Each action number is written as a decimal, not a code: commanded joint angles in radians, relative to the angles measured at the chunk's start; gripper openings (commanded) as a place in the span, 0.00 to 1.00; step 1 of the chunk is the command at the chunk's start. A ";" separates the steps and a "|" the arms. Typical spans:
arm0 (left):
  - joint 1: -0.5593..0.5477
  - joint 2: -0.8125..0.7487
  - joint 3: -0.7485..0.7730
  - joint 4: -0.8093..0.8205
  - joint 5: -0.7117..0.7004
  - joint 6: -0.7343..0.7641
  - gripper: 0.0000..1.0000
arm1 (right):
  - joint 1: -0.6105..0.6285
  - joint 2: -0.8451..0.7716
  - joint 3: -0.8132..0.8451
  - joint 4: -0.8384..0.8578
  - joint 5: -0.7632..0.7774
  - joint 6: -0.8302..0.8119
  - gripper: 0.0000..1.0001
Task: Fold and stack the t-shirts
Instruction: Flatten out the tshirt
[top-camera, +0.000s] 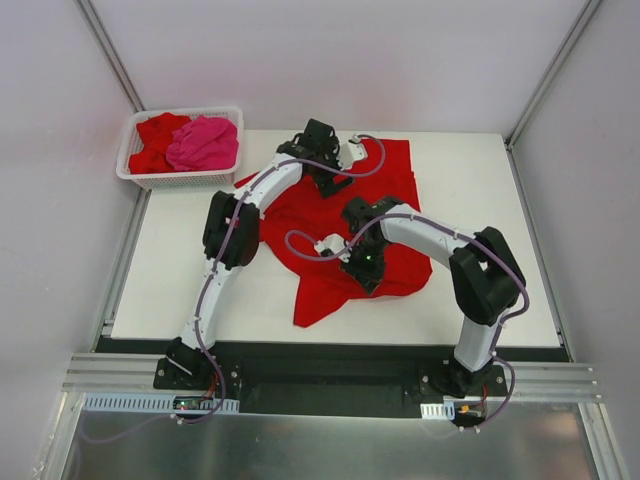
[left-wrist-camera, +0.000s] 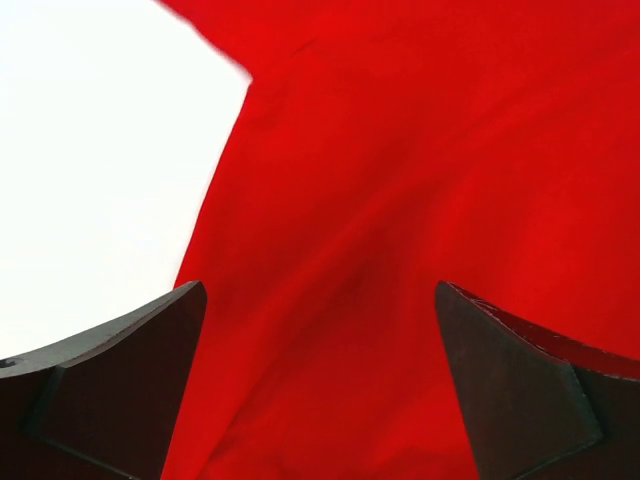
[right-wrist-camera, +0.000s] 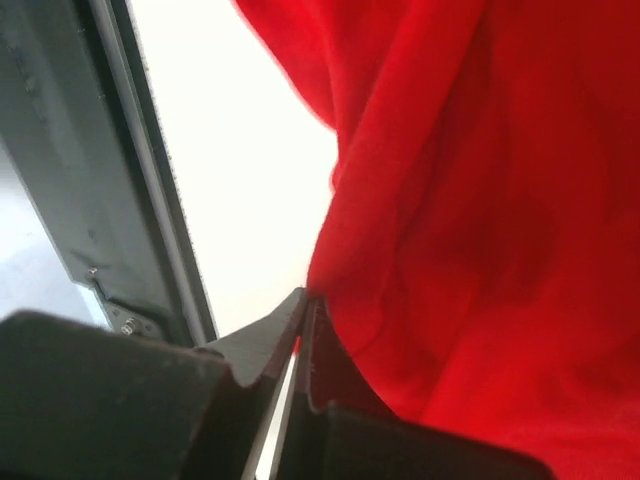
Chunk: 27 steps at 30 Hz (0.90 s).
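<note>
The plain bright red cloth t-shirt lay rumpled across the white table; I judged it light, limp and prone to bunching, best taken by pinching a hem or corner; my right gripper, wrist bent low over the near hem, was pinched shut on a fold of it; my left gripper hung over the far part, fingers spread wide, holding nothing.

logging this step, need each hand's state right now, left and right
Left hand: open, over the red t-shirt, holding nothing.
Right hand: shut, pinching the red t-shirt's edge.
</note>
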 joint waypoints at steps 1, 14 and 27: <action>-0.022 0.015 0.065 -0.003 0.044 -0.008 0.98 | 0.002 -0.065 0.071 -0.174 -0.038 -0.057 0.01; -0.028 -0.011 0.065 0.003 0.026 -0.029 0.98 | 0.020 -0.046 -0.171 -0.311 -0.055 -0.297 0.01; -0.028 -0.041 0.053 0.005 0.006 -0.002 0.98 | -0.131 -0.109 -0.078 -0.099 0.126 -0.140 0.96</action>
